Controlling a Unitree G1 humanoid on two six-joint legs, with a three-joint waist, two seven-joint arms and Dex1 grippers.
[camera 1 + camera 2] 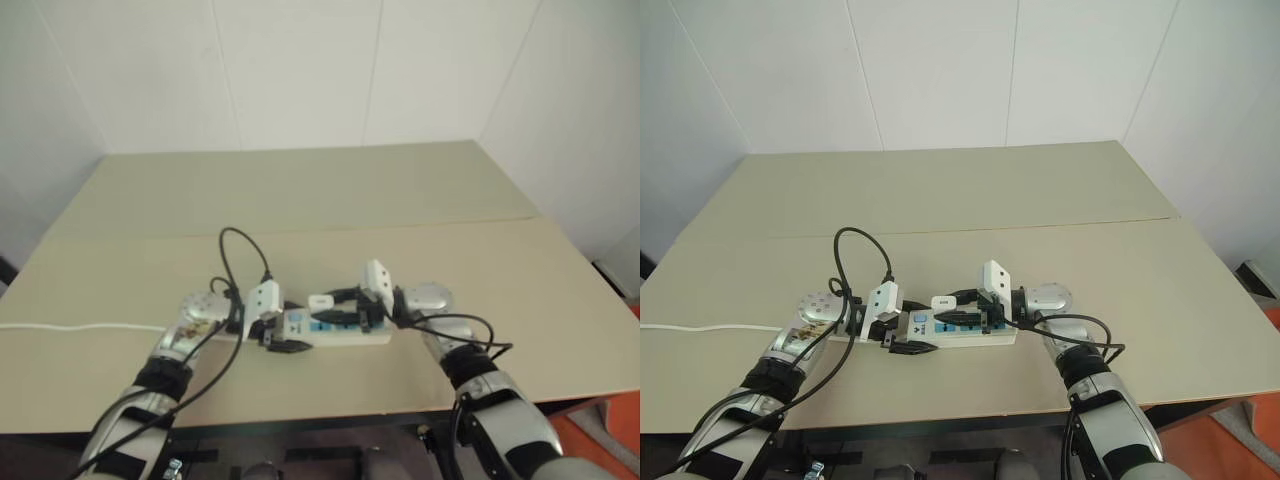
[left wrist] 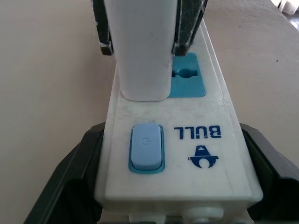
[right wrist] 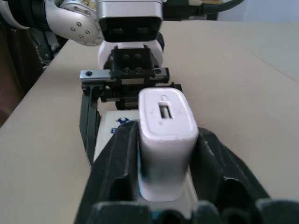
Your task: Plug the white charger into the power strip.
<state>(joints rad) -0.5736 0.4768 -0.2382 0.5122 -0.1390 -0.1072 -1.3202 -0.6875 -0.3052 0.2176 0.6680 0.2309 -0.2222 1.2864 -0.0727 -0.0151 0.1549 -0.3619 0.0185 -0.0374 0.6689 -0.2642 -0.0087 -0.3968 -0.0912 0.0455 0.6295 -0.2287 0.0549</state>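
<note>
Long white power strip (image 2: 187, 154) lying on the tabletop (image 1: 300, 190), running from 9 to 3 o'clock. Left end effector (image 1: 902, 335) clenched on its switch end. White charger (image 3: 166, 135) standing upright over the socket just at 3 o'clock of the switch, grasped on 2 opposite sides by the right end effector (image 1: 948, 308). Probably light, rigid, smooth plastic; best pinched on flat sides. Blue "BULL" lettering and logo beside the pale blue switch.
</note>
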